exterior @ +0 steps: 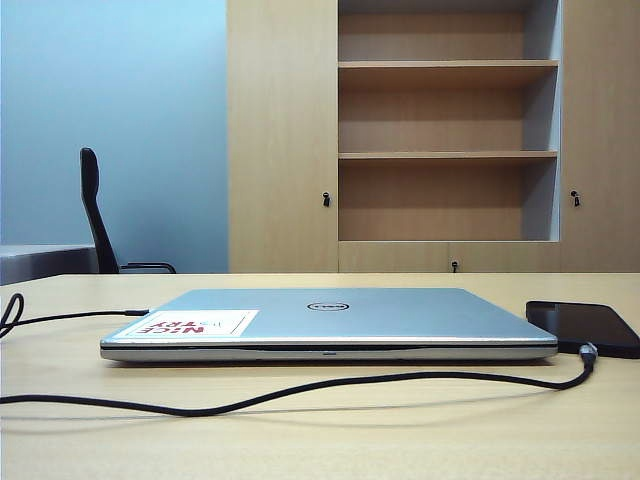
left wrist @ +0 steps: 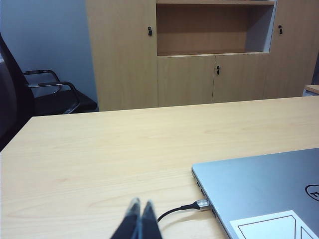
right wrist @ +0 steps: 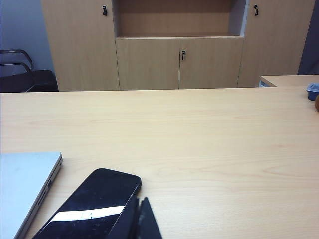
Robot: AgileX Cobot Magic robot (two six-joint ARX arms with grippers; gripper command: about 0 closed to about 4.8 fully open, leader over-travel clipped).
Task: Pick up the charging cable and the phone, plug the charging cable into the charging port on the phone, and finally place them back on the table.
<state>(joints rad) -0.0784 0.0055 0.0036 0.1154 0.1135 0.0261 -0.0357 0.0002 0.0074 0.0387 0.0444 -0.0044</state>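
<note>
1. You've got a closed silver Dell laptop (exterior: pixel 330 322) with a red-white sticker (exterior: pixel 190 324) front left.
2. Light-wood cabinet with open shelves (exterior: pixel 447 130) behind.
3. Black office chair (exterior: pixel 100 215) far left.

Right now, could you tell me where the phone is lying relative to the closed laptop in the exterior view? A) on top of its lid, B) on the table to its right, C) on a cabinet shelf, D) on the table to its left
B: the phone lies flat on the table, just off the right edge of the laptop.
</note>
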